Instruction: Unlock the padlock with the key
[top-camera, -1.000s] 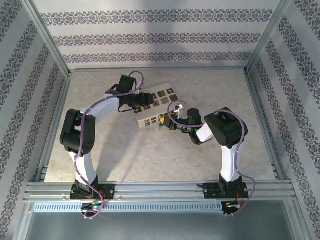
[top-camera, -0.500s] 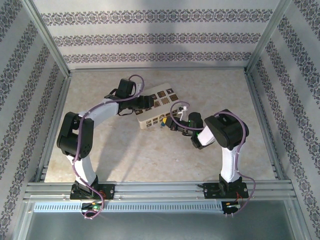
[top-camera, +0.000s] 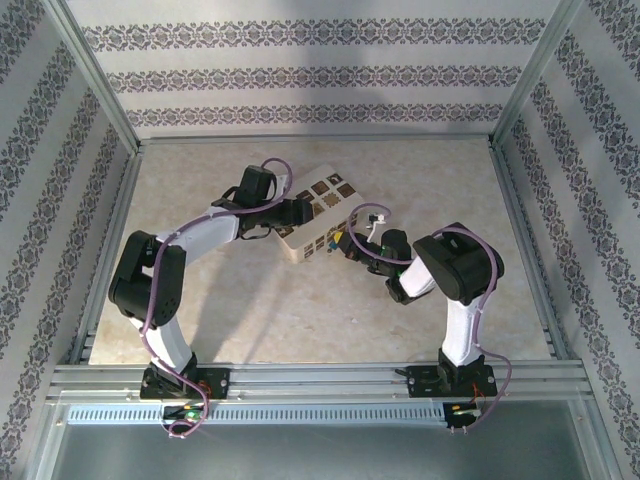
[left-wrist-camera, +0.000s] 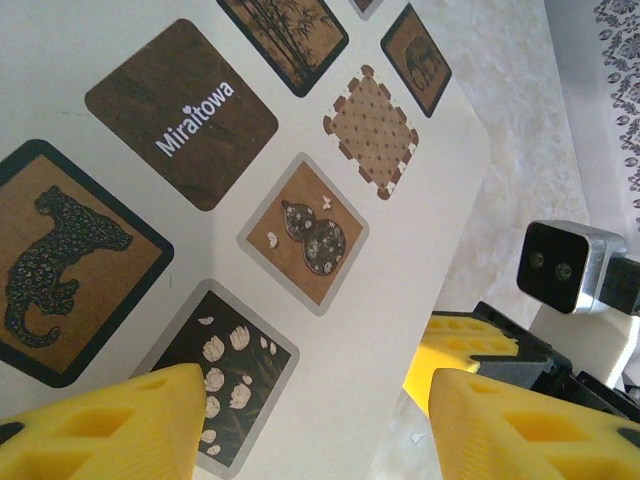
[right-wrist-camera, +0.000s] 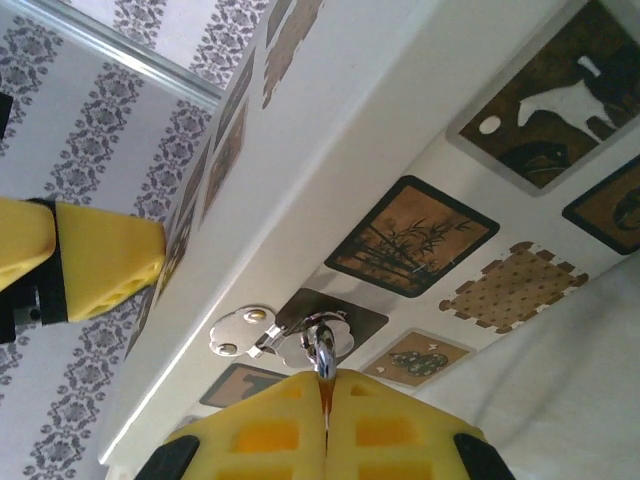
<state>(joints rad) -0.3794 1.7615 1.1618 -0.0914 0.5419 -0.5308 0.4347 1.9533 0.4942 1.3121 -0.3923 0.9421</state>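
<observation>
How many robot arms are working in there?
2. The left arm reaches over the patterned box, left gripper open; the right arm meets the box's side, right gripper shut on the key.

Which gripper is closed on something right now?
The right gripper: its yellow fingers are pressed together on a small silver metal piece at the side of the white box. The left gripper is open, its fingers spread over its printed top.
</observation>
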